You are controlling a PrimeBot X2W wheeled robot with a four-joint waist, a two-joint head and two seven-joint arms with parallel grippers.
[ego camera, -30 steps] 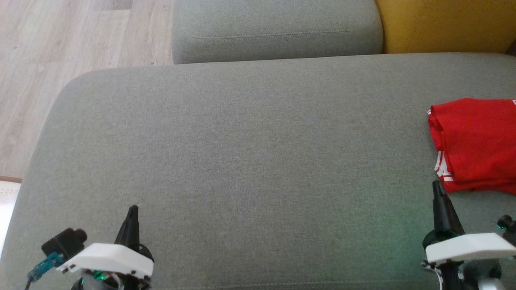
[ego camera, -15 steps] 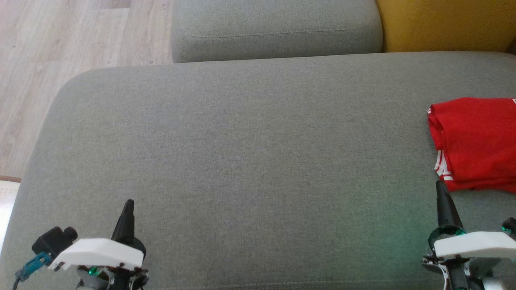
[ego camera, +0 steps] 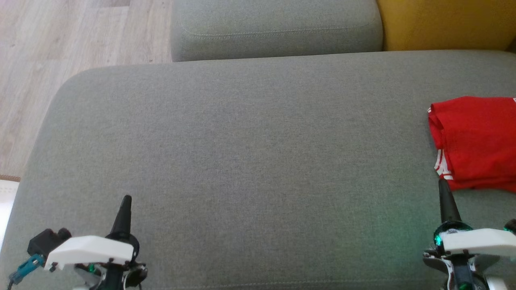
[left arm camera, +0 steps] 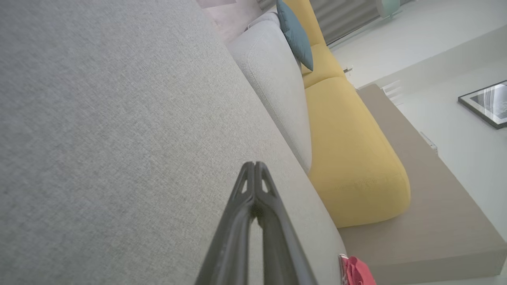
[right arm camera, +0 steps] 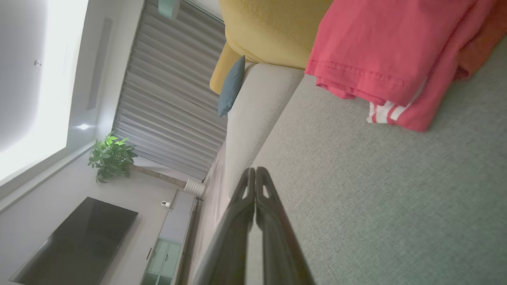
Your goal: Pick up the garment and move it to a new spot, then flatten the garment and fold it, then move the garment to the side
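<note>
The folded red cloth garment with white stripes (ego camera: 475, 141) lies at the right edge of the grey fabric sofa seat (ego camera: 250, 153); I judge this to be its final spot. My right gripper (ego camera: 443, 187), fingers together and empty, sits just beside the near hem. I should withdraw it straight back without snagging the fold. My left gripper (ego camera: 125, 203), likewise closed on nothing, is well apart. The grey back cushion (ego camera: 274, 28) and mustard-yellow cushion (ego camera: 443, 24) lie beyond, off that path.

Home living room. Grey fabric sofa (ego camera: 258, 161) with a yellow section (ego camera: 443, 24) at upper right of the head view, teal cushion (right arm camera: 231, 85), flat TV (right arm camera: 75, 241) lower left of the right wrist view, potted plant (right arm camera: 111, 156), pleated curtain (right arm camera: 174, 99), framed picture (left arm camera: 485, 103), wood-plank floor (ego camera: 60, 40).
</note>
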